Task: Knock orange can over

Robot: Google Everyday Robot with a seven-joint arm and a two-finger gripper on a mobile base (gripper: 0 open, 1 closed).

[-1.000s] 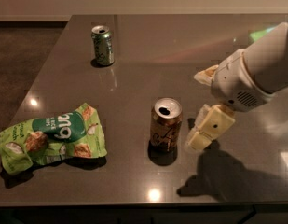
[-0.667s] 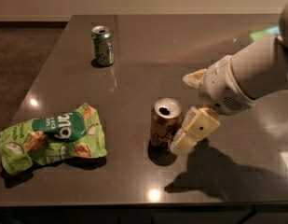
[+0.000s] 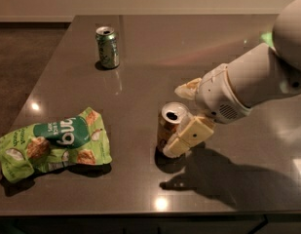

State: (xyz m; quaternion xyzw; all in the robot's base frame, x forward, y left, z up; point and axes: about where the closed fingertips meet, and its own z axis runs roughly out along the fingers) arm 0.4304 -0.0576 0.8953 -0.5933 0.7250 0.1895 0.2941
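The orange can (image 3: pixel 168 126) stands upright near the middle front of the dark table (image 3: pixel 140 67), its silver top with the pull-tab hole facing up. My gripper (image 3: pixel 173 120) reaches in from the right and is open. One cream finger (image 3: pixel 188 136) lies against the can's right front side, low down. The other finger (image 3: pixel 188 88) sits behind and to the right of the can, apart from it. The can is between the two fingers.
A green can (image 3: pixel 107 47) stands upright at the back left of the table. A crumpled green snack bag (image 3: pixel 55 144) lies at the front left. The table's front edge runs near the bottom of the picture, well below the orange can, and the floor shows at the left.
My gripper has moved left toward the orange can; the lower finger now rests against its side. The can still stands in the same spot.
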